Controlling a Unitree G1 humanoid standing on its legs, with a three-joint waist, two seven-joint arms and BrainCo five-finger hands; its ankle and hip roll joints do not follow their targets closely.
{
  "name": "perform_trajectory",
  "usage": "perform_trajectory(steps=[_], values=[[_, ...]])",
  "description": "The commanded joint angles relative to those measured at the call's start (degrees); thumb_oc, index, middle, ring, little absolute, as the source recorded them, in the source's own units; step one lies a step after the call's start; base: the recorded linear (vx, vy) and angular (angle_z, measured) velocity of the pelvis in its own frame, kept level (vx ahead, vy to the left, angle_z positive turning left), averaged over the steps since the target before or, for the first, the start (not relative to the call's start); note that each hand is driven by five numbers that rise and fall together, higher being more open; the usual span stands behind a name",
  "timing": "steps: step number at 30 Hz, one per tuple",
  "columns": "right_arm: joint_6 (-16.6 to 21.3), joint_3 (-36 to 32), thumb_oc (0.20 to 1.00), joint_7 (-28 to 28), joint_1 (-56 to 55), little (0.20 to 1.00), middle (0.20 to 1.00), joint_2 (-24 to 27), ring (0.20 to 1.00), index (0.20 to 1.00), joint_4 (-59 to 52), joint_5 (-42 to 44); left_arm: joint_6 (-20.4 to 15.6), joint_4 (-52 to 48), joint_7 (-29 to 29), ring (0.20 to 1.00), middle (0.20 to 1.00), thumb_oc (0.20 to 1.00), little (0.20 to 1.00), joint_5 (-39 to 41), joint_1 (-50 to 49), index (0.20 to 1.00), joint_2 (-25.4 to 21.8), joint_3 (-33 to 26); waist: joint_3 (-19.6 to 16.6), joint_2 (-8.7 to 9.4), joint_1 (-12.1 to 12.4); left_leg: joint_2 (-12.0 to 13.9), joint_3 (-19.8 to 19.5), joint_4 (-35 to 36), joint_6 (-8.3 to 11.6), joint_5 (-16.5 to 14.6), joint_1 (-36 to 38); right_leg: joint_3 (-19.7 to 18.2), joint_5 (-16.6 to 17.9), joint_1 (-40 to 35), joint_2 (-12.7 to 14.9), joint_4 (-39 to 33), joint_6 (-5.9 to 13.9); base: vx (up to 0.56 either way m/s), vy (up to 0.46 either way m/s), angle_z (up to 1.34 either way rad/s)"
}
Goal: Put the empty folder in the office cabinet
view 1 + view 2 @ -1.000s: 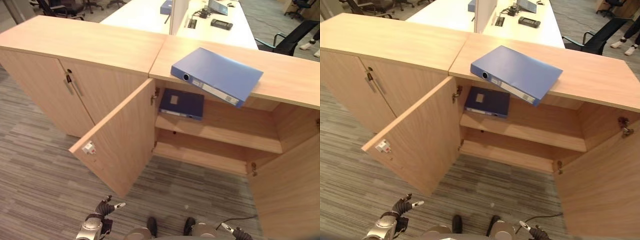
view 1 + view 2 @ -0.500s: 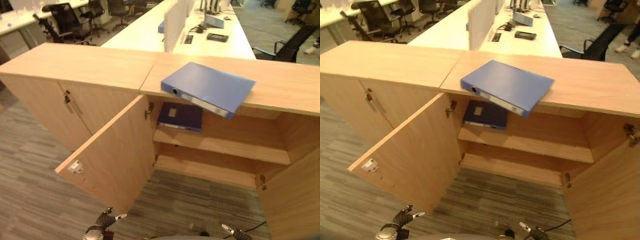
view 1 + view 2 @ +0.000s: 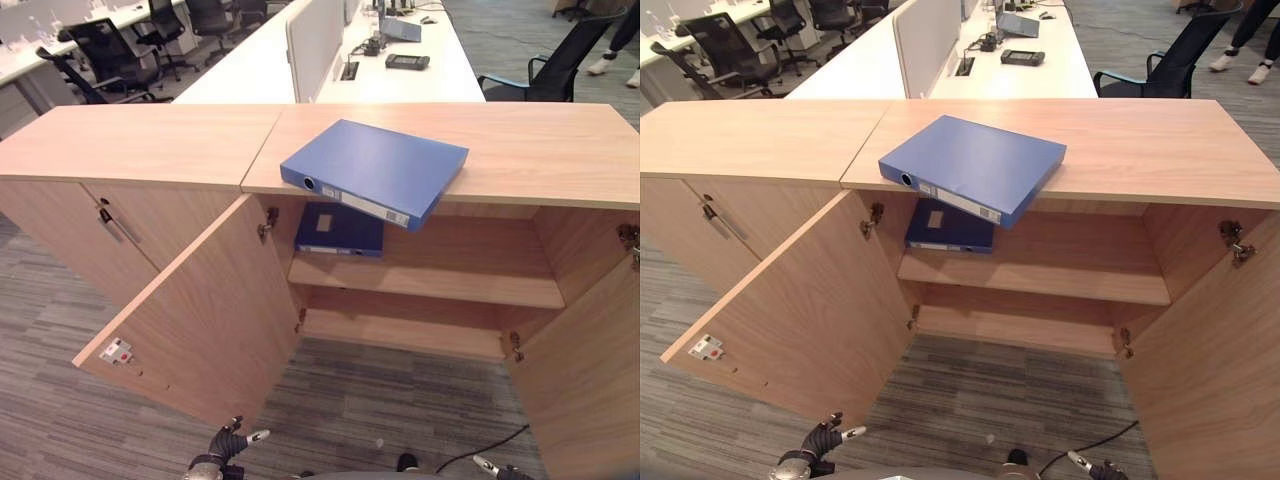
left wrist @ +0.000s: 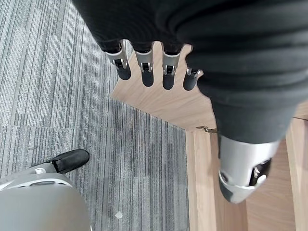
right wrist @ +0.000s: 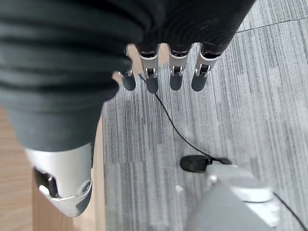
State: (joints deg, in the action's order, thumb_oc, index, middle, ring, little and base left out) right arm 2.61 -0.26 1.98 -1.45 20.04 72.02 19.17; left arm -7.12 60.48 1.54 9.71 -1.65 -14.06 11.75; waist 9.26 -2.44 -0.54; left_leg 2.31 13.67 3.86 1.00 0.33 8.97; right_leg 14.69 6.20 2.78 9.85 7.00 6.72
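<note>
A blue folder (image 3: 375,170) lies flat on top of the wooden office cabinet (image 3: 540,150), one corner overhanging the front edge. Both cabinet doors stand open, the left door (image 3: 200,320) swung wide. A darker blue folder (image 3: 340,228) lies on the upper shelf inside, at its left end. My left hand (image 3: 228,445) hangs low above the carpet, well short of the cabinet, with straight fingers (image 4: 144,67) and nothing in it. My right hand (image 3: 492,467) hangs low on the other side, its fingers (image 5: 163,72) straight too and holding nothing.
The right door (image 3: 590,380) stands open near my right side. A second cabinet (image 3: 90,200) with shut doors joins on the left. The lower shelf (image 3: 400,335) is bare. Behind stand white desks (image 3: 330,60) and office chairs (image 3: 540,70). Grey carpet (image 3: 380,400) lies in front.
The whole picture has shifted: the camera has moved, showing more of the room behind. The folders and doors lie as before, and both hands stay low.
</note>
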Motion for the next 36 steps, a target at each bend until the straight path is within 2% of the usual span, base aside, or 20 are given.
perform_trajectory(steps=[1,3,4,6,8,10,13,14,16,18,19,20,23,25,28,29,30,32,34,36], values=[[0.9,0.0,1.000,-0.4,2.7,1.000,1.000,-1.7,1.000,1.000,1.3,2.9,-1.5,0.5,0.0,1.000,1.000,1.000,1.000,-1.8,3.5,1.000,-2.3,0.3,2.7,-0.49,-0.9,3.7,0.4,0.6,3.86,-3.1,2.3,-2.7,-0.8,1.5,7.4,5.1,8.28,0.08,-0.111,-0.50],[0.9,-0.1,1.000,-0.4,2.3,1.000,1.000,-2.0,1.000,1.000,1.3,2.6,-1.5,1.1,0.0,1.000,1.000,1.000,1.000,-1.5,3.6,1.000,-2.7,0.0,2.3,-0.34,-0.6,4.9,0.8,0.5,4.98,-3.0,1.7,-1.2,0.6,0.0,11.1,-0.1,8.09,0.06,-0.225,0.04],[0.8,-0.4,1.000,-0.4,2.2,1.000,1.000,-2.1,1.000,1.000,1.4,2.6,-1.5,1.2,0.2,1.000,1.000,1.000,1.000,-1.2,3.5,1.000,-2.8,-0.4,2.2,-0.07,-0.7,5.5,0.6,0.6,5.69,-3.0,1.8,-0.8,2.7,1.2,13.2,-2.6,8.08,0.11,-0.245,0.07],[0.4,-0.5,1.000,-0.5,1.8,1.000,1.000,-2.3,1.000,1.000,1.6,1.8,-1.5,1.4,0.4,1.000,1.000,1.000,1.000,-1.1,3.3,1.000,-3.3,-1.0,1.6,0.37,-0.8,6.3,0.4,0.4,6.58,-3.3,1.9,-0.2,4.8,0.8,14.5,-7.2,8.28,0.15,-0.248,-0.21],[0.3,-0.6,1.000,-0.6,1.0,1.000,1.000,-2.4,1.000,1.000,2.2,1.3,-1.8,1.5,0.6,1.000,1.000,1.000,1.000,-1.1,3.1,1.000,-3.5,-1.4,0.1,1.47,0.0,6.3,0.5,0.4,7.57,-3.6,2.3,0.5,5.8,-0.9,14.5,-9.8,8.28,0.18,-0.221,-0.06],[0.1,-0.1,1.000,-0.6,0.7,1.000,1.000,-2.1,1.000,1.000,2.5,0.1,-1.8,1.4,0.8,1.000,1.000,1.000,1.000,-0.4,2.9,1.000,-3.3,-2.1,-0.7,1.47,0.3,7.4,0.6,0.4,8.60,-3.2,2.6,1.6,6.1,-1.2,13.5,-10.4,8.28,0.18,-0.230,0.03],[0.3,0.8,1.000,-0.4,0.6,1.000,1.000,-1.6,1.000,1.000,2.4,-0.3,-2.0,1.1,1.3,1.000,1.000,1.000,1.000,1.0,2.6,1.000,-2.9,-2.5,-1.5,1.01,-0.1,10.2,-0.7,0.4,10.13,-2.1,2.5,0.9,3.9,-2.0,10.6,-10.5,8.28,0.17,-0.260,0.03],[0.6,1.1,1.000,-0.3,1.0,1.000,1.000,-0.9,1.000,1.000,2.2,-0.1,-2.1,0.7,1.2,1.000,1.000,1.000,1.000,1.7,2.7,1.000,-2.5,-2.3,-1.6,0.43,-0.2,11.9,-1.5,0.3,10.82,-1.2,2.4,0.6,2.2,-2.3,8.7,-10.8,7.92,0.14,-0.211,0.14],[0.7,1.4,1.000,-0.2,1.3,1.000,1.000,-0.4,1.000,1.000,2.2,-0.1,-2.0,0.9,1.3,1.000,1.000,1.000,1.000,1.7,2.8,1.000,-2.2,-2.2,-1.7,-0.03,-0.3,12.5,-1.8,0.2,11.12,-0.8,2.2,0.7,1.4,-2.5,7.8,-10.8,7.54,0.11,-0.173,0.16],[1.1,1.5,1.000,-0.1,1.8,1.000,1.000,0.4,1.000,1.000,2.0,0.6,-2.1,0.7,1.3,1.000,1.000,1.000,1.000,2.1,3.1,1.000,-1.8,-2.0,-1.6,-0.97,-0.6,14.3,-2.7,-0.7,11.82,0.1,1.8,0.4,-0.7,-3.0,5.4,-10.8,6.35,0.12,-0.197,-0.02],[1.2,1.6,1.000,0.0,2.1,1.000,1.000,0.7,1.000,1.000,2.0,1.0,-2.1,0.5,1.4,1.000,1.000,1.000,1.000,2.4,3.3,1.000,-1.8,-1.8,-1.5,-1.31,-0.6,15.0,-3.1,-1.5,12.19,1.0,1.5,0.3,-1.4,-3.2,4.6,-10.9,5.95,0.13,-0.239,-0.07],[1.5,1.8,1.000,0.1,2.6,1.000,1.000,1.3,1.000,1.000,1.8,1.7,-2.0,-0.2,1.4,1.000,1.000,1.000,1.000,2.6,4.0,1.000,-1.7,-1.3,-1.2,-1.98,-0.8,16.3,-4.4,-4.2,12.67,3.2,0.1,0.4,-3.1,-4.2,2.8,-10.9,4.69,0.14,-0.239,-0.04],[1.6,1.5,1.000,0.3,2.5,1.000,1.000,2.0,1.000,1.000,1.8,2.3,-1.8,-1.3,1.3,1.000,1.000,1.000,1.000,3.1,4.7,1.000,-1.5,-0.9,-0.2,-2.35,-1.0,17.9,-6.8,-10.4,12.99,7.9,-2.5,1.9,-5.0,-6.8,1.1,-11.2,2.57,0.10,-0.169,0.14],[1.6,1.3,1.000,0.4,2.4,1.000,1.000,2.3,1.000,1.000,1.6,3.2,-1.7,-1.8,1.4,1.000,1.000,1.000,1.000,3.8,5.0,1.000,-1.3,-0.8,0.9,-1.75,-1.2,17.8,-7.9,-14.3,12.73,10.1,-4.1,2.3,-5.6,-8.2,0.6,-11.6,1.60,0.07,-0.136,0.33],[1.3,1.2,1.000,0.5,2.5,1.000,1.000,3.0,1.000,1.000,1.9,3.1,-1.5,-1.6,1.6,1.000,1.000,1.000,1.000,3.5,5.2,1.000,-1.0,-0.9,1.6,-1.44,-1.2,17.8,-7.5,-16.1,12.28,9.7,-5.2,3.0,-6.7,-9.3,0.5,-12.0,1.70,0.06,-0.073,0.16],[1.2,1.2,1.000,0.6,2.5,1.000,1.000,3.1,1.000,1.000,2.1,3.2,-1.5,-1.3,1.6,1.000,1.000,1.000,1.000,3.4,5.3,1.000,-0.8,-0.7,1.8,-1.45,-1.0,17.3,-7.8,-15.3,12.18,8.9,-5.8,3.2,-6.7,-9.3,0.7,-12.0,1.82,0.08,0.014,-0.02],[1.2,0.6,1.000,0.8,2.6,1.000,1.000,3.4,1.000,1.000,2.3,3.6,-1.6,-0.6,1.7,1.000,1.000,1.000,1.000,3.4,5.5,1.000,-0.4,-0.5,1.6,-0.94,-0.8,14.9,-7.9,-10.7,11.46,3.9,-7.0,3.7,-7.1,-9.2,1.3,-12.0,2.51,0.09,0.019,0.07],[1.4,0.3,1.000,1.0,2.7,1.000,1.000,3.3,1.000,1.000,2.3,3.7,-1.7,-0.1,1.7,1.000,1.000,1.000,1.000,3.2,5.6,1.000,-0.3,-0.2,1.4,-0.88,-0.3,13.5,-7.7,-7.0,11.36,3.4,-8.3,3.6,-7.3,-9.1,1.3,-12.0,3.01,0.11,0.084,0.14],[1.4,0.3,1.000,1.1,2.9,1.000,1.000,3.3,1.000,1.000,2.3,3.6,-1.7,0.3,1.7,1.000,1.000,1.000,1.000,2.9,5.7,1.000,-0.3,0.0,1.3,-0.70,0.1,12.9,-7.7,-5.6,11.39,4.2,-9.4,3.3,-7.5,-9.2,1.3,-12.0,3.18,0.09,0.080,0.16],[1.4,0.8,1.000,1.3,3.4,1.000,1.000,2.8,1.000,1.000,1.9,3.5,-1.8,1.3,1.9,1.000,1.000,1.000,1.000,3.1,6.1,1.000,-0.7,-0.1,2.0,-0.05,1.8,11.7,-9.9,-5.6,11.27,5.5,-14.0,1.9,-8.3,-10.2,1.1,-12.0,3.23,0.11,0.105,0.04]])
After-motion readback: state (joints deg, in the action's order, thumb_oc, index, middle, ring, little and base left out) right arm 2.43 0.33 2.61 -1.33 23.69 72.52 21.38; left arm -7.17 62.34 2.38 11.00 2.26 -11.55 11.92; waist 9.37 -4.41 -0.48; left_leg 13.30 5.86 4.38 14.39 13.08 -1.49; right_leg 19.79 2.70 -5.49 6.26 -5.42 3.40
